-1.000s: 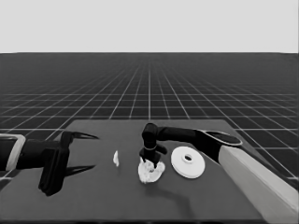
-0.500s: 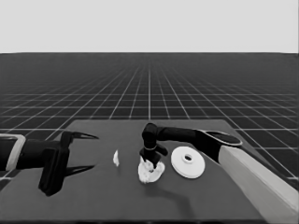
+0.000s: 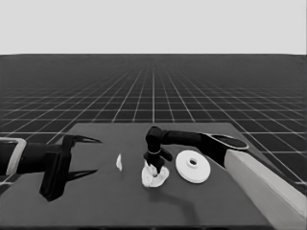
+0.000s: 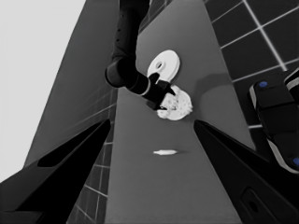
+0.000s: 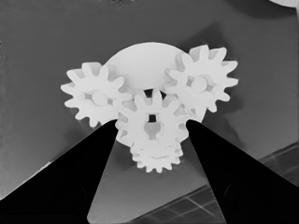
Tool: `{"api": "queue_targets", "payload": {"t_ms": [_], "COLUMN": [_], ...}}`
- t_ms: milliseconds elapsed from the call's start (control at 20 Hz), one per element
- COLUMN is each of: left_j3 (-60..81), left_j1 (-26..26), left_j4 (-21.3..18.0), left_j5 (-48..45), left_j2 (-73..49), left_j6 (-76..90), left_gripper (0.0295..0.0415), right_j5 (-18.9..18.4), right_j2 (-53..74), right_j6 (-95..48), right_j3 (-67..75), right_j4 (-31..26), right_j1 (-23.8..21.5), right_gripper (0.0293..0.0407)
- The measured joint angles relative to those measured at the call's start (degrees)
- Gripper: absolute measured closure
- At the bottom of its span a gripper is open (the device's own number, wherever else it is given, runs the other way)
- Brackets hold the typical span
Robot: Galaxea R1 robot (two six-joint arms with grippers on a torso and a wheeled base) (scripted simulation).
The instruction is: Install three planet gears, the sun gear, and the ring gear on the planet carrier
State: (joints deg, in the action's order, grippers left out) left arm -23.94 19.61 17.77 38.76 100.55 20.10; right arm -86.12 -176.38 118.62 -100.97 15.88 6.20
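thin white piece point(image 3: 119, 162) | flat on dark table point(image 3: 96, 206) | left of centre

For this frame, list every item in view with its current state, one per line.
Smaller round part: flat on table, gears on it.
Side gears: seated on smaller round part.
Centre gear: between right end effector's fingers, over the middle.
Fourth gear: partly hidden beneath centre gear.
Larger round part: on table, not installed.
Thin white piece: lying apart.
Left end effector: open, parked.
Right end effector: at the gears.

My right gripper point(image 5: 150, 122) sits over the smaller round part point(image 3: 154, 176) w/ gears packed between my fingers, the larger round part point(image 3: 192, 166) just beside on one side, thin white piece point(image 3: 119, 162) near on the other, bare table point(image 3: 96, 201) toward my left gripper point(image 3: 86, 155).
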Motion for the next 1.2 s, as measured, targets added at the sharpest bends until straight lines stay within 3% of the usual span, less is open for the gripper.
{"api": "queue_targets", "payload": {"t_ms": [1200], "left_j3": [0.0], "left_j1": [0.0], "left_j4": [0.0], "left_j5": [0.0], "left_j2": [0.0], "left_j6": [0.0], "left_gripper": [0.0326], "right_j5": [0.0], "right_j2": [0.0], "right_j6": [14.4], "right_j3": [0.0], "right_j4": [0.0], "right_j1": [0.0], "right_gripper": [0.0390]}}
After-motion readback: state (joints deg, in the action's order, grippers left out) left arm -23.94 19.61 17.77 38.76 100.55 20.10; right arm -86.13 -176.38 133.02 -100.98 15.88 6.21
